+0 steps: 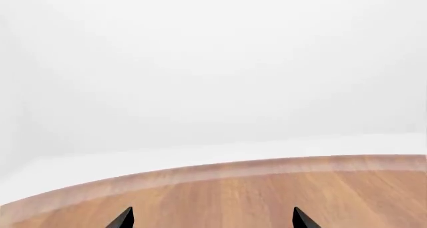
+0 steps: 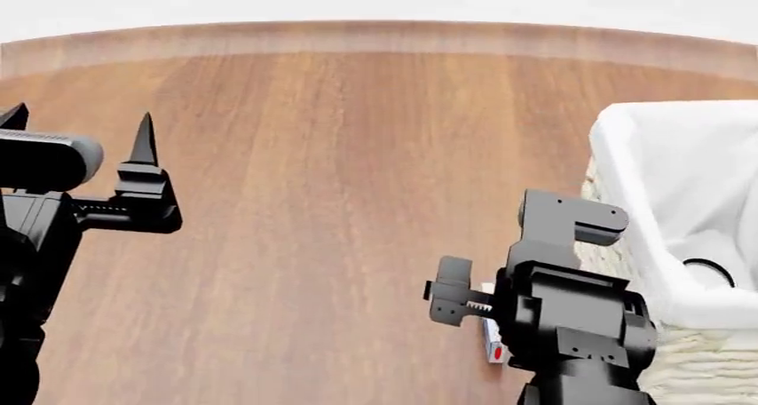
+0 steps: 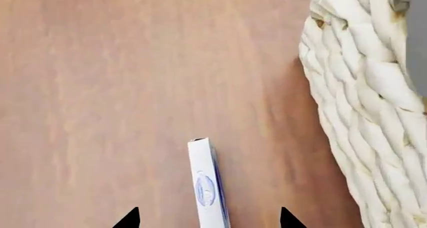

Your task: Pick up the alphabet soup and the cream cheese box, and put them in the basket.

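The cream cheese box (image 3: 207,188), thin and white with a blue mark, stands on its edge on the wooden table. My right gripper (image 3: 208,221) is open, one fingertip on each side of the box and clear of it. In the head view a corner of the box (image 2: 494,341) peeks out under the right arm. The wicker basket (image 2: 649,161) with its white liner stands just to the right of it. A dark curved rim (image 2: 708,270) shows inside the basket; I cannot tell what it is, or whether it is the alphabet soup's. My left gripper (image 2: 78,128) is open and holds nothing.
The woven wall of the basket (image 3: 353,103) lies close beside the right gripper. The table's far edge (image 2: 379,34) runs across the back, with white floor beyond. In the left wrist view only bare wood (image 1: 267,193) and that edge appear.
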